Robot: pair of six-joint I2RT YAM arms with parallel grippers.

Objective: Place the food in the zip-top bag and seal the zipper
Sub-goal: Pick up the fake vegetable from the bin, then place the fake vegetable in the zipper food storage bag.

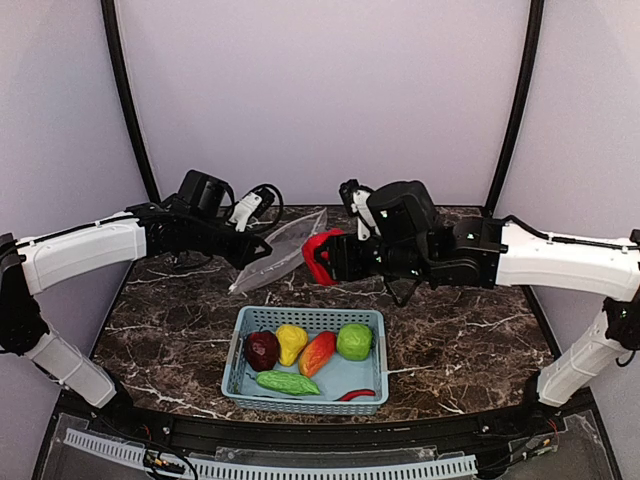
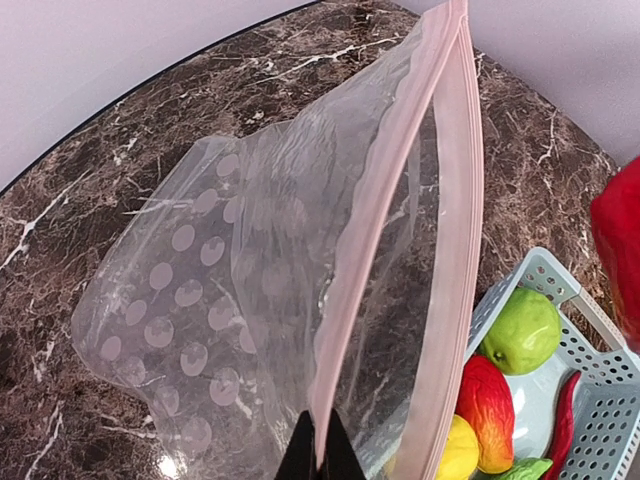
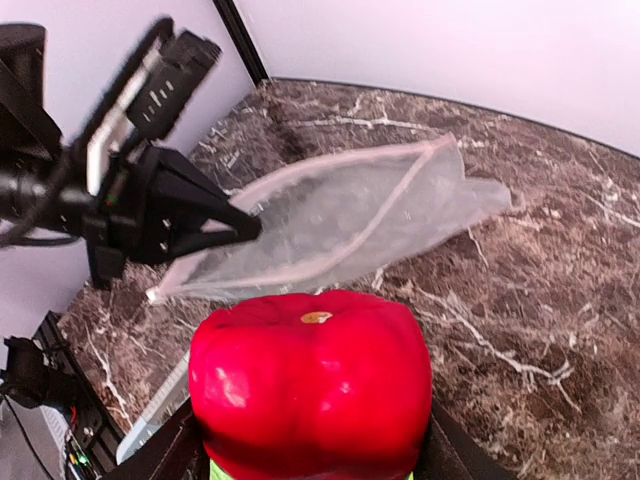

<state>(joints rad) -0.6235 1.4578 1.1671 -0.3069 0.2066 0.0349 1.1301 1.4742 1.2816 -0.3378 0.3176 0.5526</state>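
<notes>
red pepper [image 3: 312, 385] filled the bottom of the right wrist view, grasped by the right jaws, whose dark fingers [image 3: 165, 455] showed on either side of it. right arm [image 1: 560, 258] reached in from the right with its forearm about level, holding the pepper in the air beyond the far rim of the light blue basket [image 1: 310, 313]. left arm [image 1: 85, 250] came in from the left at much the same height. the left jaws were clenched on one lip of the zip-top bag [image 1: 280, 250], which hung slanting. whether its far end touched the surface [image 1: 460, 340] i could not tell.

the bag's mouth stood parted, the two pinkish strips of the zipper [image 2: 455, 250] apart. the pepper hung near that mouth edge, not touching it.

in the basket lay the dark red piece [image 1: 262, 350], yellow piece [image 1: 291, 342], orange piece [image 1: 317, 352] and lime-green piece [image 1: 354, 341] in a row, with the cucumber [image 1: 287, 382] and chilli [image 1: 357, 395] along the near wall. bare marble lay on both sides of the basket, and more to its right. the pale curved wall [image 1: 320, 100] closed off the far edge.
</notes>
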